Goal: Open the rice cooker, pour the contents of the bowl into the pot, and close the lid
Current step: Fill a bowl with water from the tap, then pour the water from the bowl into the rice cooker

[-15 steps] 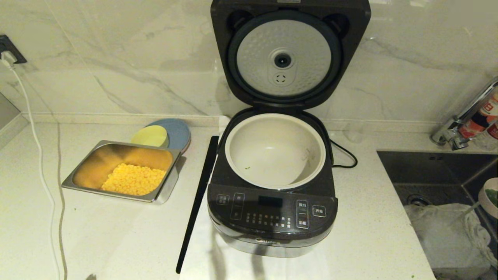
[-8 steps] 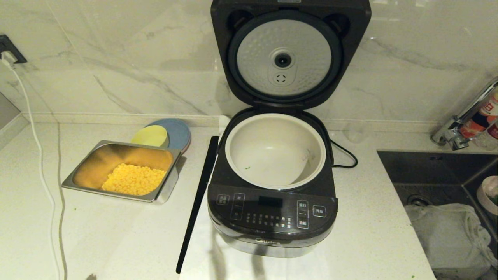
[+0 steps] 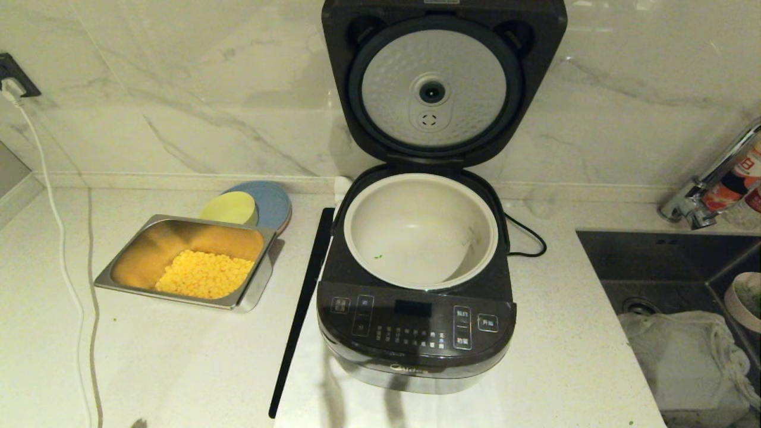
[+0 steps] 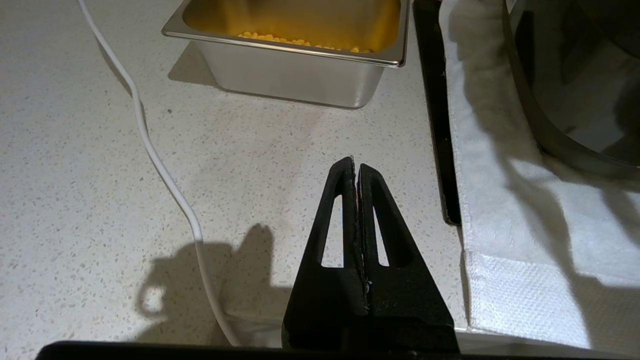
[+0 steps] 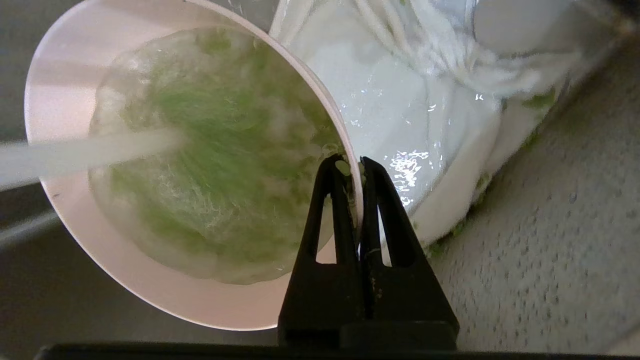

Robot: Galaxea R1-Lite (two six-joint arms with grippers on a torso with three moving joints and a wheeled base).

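Over the sink at the far right, the right gripper (image 5: 356, 167) pinches the bowl (image 5: 65, 95) by its thin rim, seemingly under running water wetting the contents (image 5: 215, 150), so it probably handles heavy, slippery and tilt-prone.

Rice cooker (image 3: 416, 285) sits centre on the counter (image 3: 178, 368), on a cloth (image 4: 525, 250), lid (image 3: 443, 83) raised upright at the far side against the wall; pot (image 3: 421, 229) inside the body. Strip (image 3: 300, 309) lies along the cooker's left side. Further left, tray (image 3: 119, 270) holding corn (image 3: 205, 274); small bowl (image 3: 229, 208) and plate (image 3: 273, 199) just behind it. Cable (image 3: 62, 255) runs far left. Sink (image 3: 666, 267) to the right, tap (image 3: 704, 184) behind it; bowl (image 3: 746, 300) over the sink at the right edge, contents (image 5: 215, 150) inside.
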